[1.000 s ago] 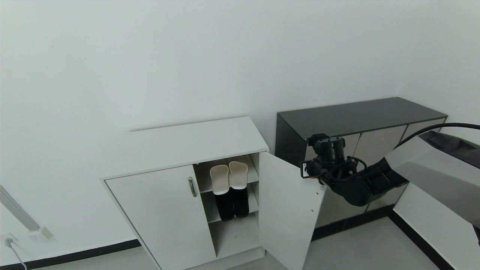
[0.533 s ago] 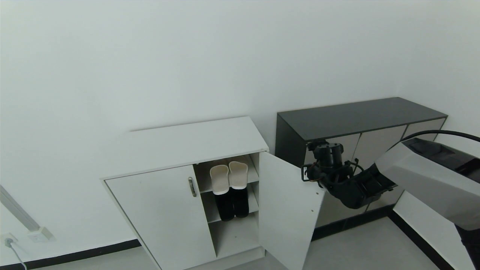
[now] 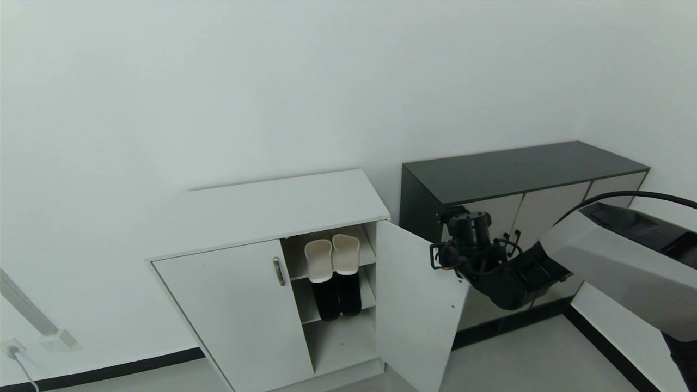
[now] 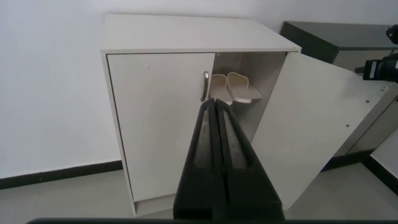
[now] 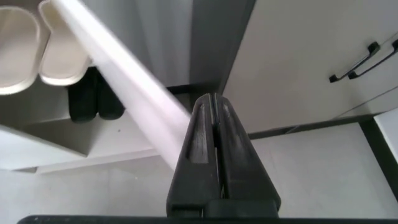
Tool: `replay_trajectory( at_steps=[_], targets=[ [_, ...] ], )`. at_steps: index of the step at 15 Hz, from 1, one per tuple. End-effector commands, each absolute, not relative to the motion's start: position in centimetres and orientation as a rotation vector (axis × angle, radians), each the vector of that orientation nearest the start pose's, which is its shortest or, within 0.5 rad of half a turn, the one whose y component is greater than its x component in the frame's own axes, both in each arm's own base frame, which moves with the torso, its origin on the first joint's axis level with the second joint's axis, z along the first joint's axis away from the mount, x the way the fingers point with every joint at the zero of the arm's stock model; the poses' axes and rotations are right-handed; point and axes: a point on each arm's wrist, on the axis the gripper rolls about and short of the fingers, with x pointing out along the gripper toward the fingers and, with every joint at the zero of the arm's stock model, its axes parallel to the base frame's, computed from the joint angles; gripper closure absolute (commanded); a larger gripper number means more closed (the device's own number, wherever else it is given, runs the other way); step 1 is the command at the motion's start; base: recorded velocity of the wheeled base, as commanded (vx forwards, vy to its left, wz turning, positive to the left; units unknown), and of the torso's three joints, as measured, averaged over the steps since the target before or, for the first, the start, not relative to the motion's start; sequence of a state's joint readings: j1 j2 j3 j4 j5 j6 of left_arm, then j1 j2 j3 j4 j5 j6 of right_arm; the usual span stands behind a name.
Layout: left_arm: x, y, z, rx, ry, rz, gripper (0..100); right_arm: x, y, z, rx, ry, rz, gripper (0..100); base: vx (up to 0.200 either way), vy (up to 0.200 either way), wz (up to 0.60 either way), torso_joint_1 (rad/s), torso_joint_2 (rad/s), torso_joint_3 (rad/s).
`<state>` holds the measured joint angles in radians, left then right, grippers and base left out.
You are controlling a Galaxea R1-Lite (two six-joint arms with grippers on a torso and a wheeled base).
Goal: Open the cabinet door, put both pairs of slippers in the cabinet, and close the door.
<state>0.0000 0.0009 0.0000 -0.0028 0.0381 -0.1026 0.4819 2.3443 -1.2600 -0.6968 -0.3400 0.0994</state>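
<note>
The white cabinet (image 3: pixel 272 207) has its right door (image 3: pixel 414 294) swung open and its left door (image 3: pixel 234 316) closed. A white pair of slippers (image 3: pixel 332 258) lies on the upper shelf, with a black pair (image 3: pixel 337 296) on the shelf below. My right gripper (image 3: pixel 457 270) is shut and empty, its tip against the top outer corner of the open door. In the right wrist view the right gripper (image 5: pixel 214 99) meets the door's edge (image 5: pixel 118 68). My left gripper (image 4: pixel 215 104) is shut on nothing and held back from the cabinet front, level with the handle (image 4: pixel 206 85).
A dark sideboard (image 3: pixel 517 169) stands against the wall right of the cabinet, close behind the open door and my right arm. A wall socket with a cable (image 3: pixel 11 348) sits low at the far left. Bare floor (image 3: pixel 517 359) lies before both units.
My right gripper has dropped and shifted left onto the door's outer corner. The door has barely moved.
</note>
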Motion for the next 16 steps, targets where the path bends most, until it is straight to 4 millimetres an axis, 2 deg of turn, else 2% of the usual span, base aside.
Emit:
replay_trajectory(
  at_steps=[1,4,8,16],
  targets=[
    [-2.3,0.1,7.6,-0.103,-0.004,0.038,100,38.8,21.5,6.4,-0.064,0.360,0.162,100,0.000,0.000,0.00,0.000,0.00,0.000],
    [-2.3,0.1,7.6,-0.103,-0.005,0.038,100,36.0,23.5,7.4,-0.072,0.351,0.231,100,0.000,0.000,0.00,0.000,0.00,0.000],
    [-2.3,0.1,7.6,-0.104,-0.004,0.038,100,33.7,24.4,8.8,-0.069,0.329,0.285,100,0.000,0.000,0.00,0.000,0.00,0.000],
    [-2.3,0.1,7.6,-0.104,-0.004,0.038,100,32.6,24.4,8.8,-0.096,0.337,0.304,100,0.000,0.000,0.00,0.000,0.00,0.000]
  ],
)
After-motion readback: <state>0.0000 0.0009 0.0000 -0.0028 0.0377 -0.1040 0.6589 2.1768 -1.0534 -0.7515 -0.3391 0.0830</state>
